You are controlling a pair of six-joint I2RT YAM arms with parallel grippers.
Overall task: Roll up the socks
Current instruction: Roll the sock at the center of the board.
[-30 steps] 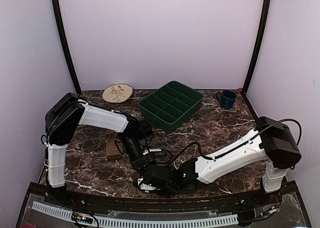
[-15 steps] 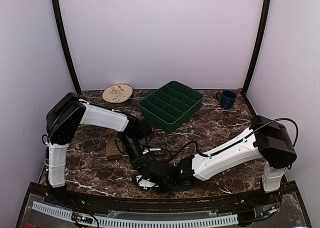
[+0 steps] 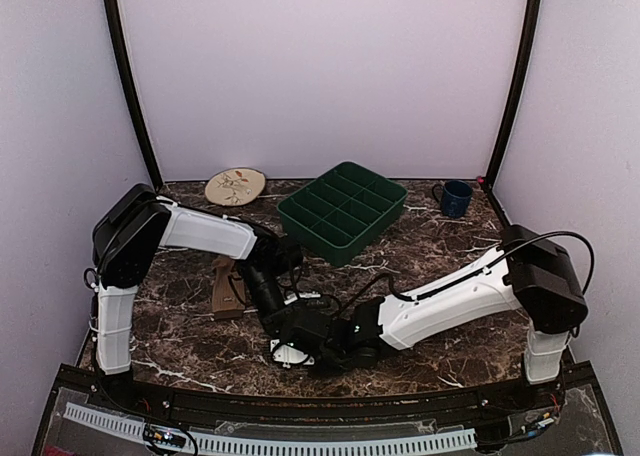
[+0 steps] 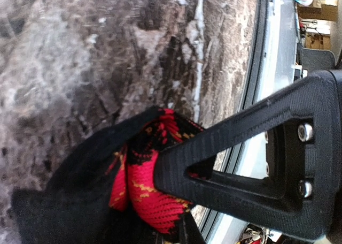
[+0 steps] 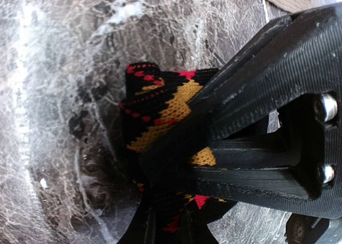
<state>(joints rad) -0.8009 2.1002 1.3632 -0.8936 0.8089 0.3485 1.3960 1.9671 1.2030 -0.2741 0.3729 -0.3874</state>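
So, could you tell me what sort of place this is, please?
Probably an enclosed lab test cell: plain pale walls with black corner posts, two robot arms bolted to a marble-patterned table, and staged props like a green divided tray and a blue mug.

Plate [image 3: 235, 186] far left, tray [image 3: 343, 212] right of it, mug [image 3: 456, 198] far right. One sock [image 3: 222, 291] lies left, the other sock [image 4: 136, 185] near centre.

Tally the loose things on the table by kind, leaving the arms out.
Socks: 2 (tan-brown sock, black argyle sock)
Plates: 1 (beige plate)
Trays: 1 (green compartment tray)
Mugs: 1 (blue mug)
Total: 5
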